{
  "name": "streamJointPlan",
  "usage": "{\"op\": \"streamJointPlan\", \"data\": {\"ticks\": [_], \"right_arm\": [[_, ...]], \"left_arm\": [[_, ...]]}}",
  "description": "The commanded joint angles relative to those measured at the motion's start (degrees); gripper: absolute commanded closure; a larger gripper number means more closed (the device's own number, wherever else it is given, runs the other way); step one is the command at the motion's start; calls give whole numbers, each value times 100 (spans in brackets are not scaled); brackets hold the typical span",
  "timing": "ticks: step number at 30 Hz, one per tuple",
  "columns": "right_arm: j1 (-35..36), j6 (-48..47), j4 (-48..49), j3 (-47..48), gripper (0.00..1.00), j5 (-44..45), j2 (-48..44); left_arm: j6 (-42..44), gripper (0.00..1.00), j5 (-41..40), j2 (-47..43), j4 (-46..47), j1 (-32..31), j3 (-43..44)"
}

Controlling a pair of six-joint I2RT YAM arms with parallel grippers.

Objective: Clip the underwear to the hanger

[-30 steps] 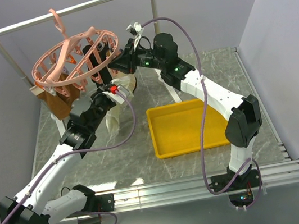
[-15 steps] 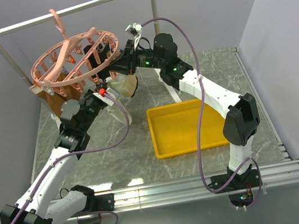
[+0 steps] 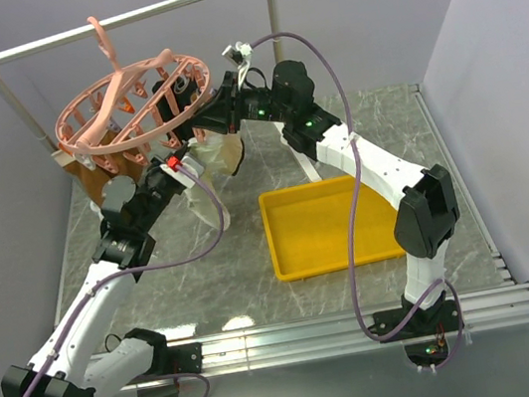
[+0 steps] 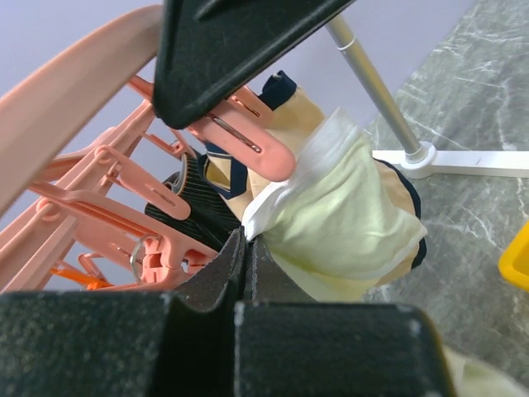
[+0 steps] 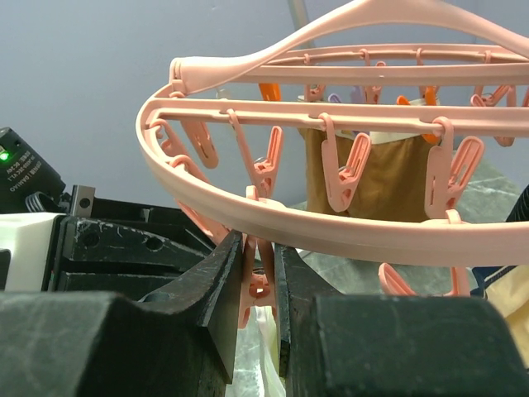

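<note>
Soft, limp underwear point(image 4: 347, 215) is pinched at the waistband by closed left fingers point(image 4: 216, 277); hanger point(image 5: 331, 226) clip point(image 5: 258, 285) is squeezed between right fingers point(image 5: 211, 289).

Pale underwear point(image 4: 347, 219) hem pinched in left hand point(image 4: 245, 248), pink hanger point(image 4: 70, 145) behind — clip point(image 4: 252, 149) just above

Hanger point(image 5: 372, 236): smooth salmon-pink plastic, slight sheen. Underwear point(image 4: 347, 215): soft matt cloth, wrinkled. Left gripper point(image 4: 245, 244): black, matt, grainy surface. Tray point(image 3: 272, 238): smooth yellow plastic. Rail point(image 3: 135, 15): satin metal tube. Table top point(image 3: 229, 295): smooth, marbled grey finish.
</note>
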Motion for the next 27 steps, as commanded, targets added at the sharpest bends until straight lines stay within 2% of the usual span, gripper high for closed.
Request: {"op": "streamJointPlan", "data": {"ticks": [1,27], "right_arm": [[-59,7,319,-25,100,-47,-66],[-33,-46,643,-236,100,-222,-137]], "left_arm": [[-119,100,279,-28,159,20,283],[-900,99,315,200,-8,29,775]]}}
